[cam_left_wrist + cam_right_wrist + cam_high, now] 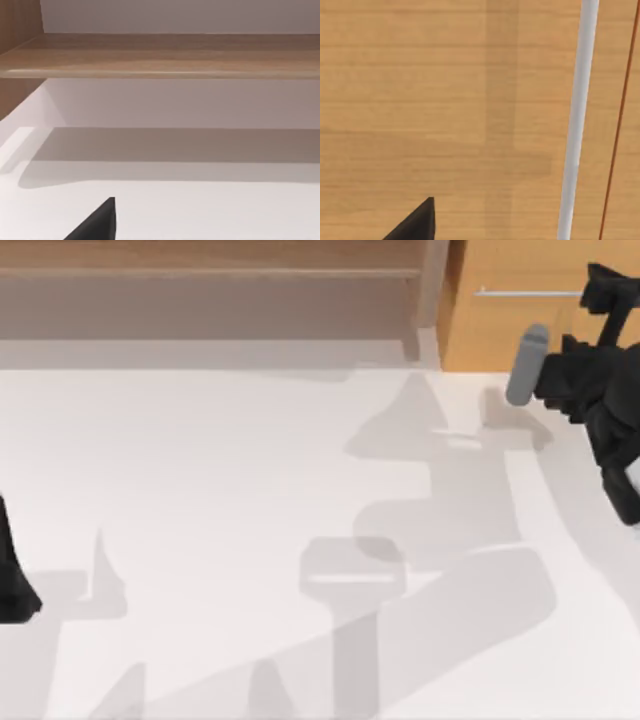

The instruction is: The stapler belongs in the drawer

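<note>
The drawer (500,330) stands at the back right of the table, showing its orange-tan wooden front and thin silver bar handle (525,292). My right gripper (603,288) is at the far right, close in front of that drawer front and level with the handle's right end. In the right wrist view the wood front (445,100) is very near and the silver handle (577,120) runs across it. My left gripper (14,590) is parked at the table's left edge. The stapler is out of view.
A brown open shelf unit (210,280) stands along the back left, beside the drawer; the left wrist view looks at its wooden shelf board (165,57). The white tabletop (250,490) carries only the arms' shadows.
</note>
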Robot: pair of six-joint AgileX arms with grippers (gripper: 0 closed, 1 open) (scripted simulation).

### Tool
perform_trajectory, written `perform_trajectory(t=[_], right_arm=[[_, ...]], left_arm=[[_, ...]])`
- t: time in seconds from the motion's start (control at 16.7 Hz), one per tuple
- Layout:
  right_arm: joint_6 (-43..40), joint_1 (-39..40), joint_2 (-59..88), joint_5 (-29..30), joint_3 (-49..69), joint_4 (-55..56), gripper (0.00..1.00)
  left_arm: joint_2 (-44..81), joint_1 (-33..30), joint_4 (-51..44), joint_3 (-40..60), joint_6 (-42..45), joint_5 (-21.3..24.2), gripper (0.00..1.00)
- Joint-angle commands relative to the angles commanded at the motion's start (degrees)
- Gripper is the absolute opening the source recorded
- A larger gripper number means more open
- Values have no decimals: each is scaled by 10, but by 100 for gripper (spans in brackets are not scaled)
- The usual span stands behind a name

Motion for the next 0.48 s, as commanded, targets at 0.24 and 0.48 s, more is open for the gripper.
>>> perform_trajectory(t=[0.24, 0.48], right_arm=[[0, -3, 2, -2, 6, -5, 100], [0, -6, 23, -6, 53, -29, 100]], left_arm=[[0, 0, 0, 0, 0, 0, 100], [0, 0, 0, 0, 0, 0, 100]])
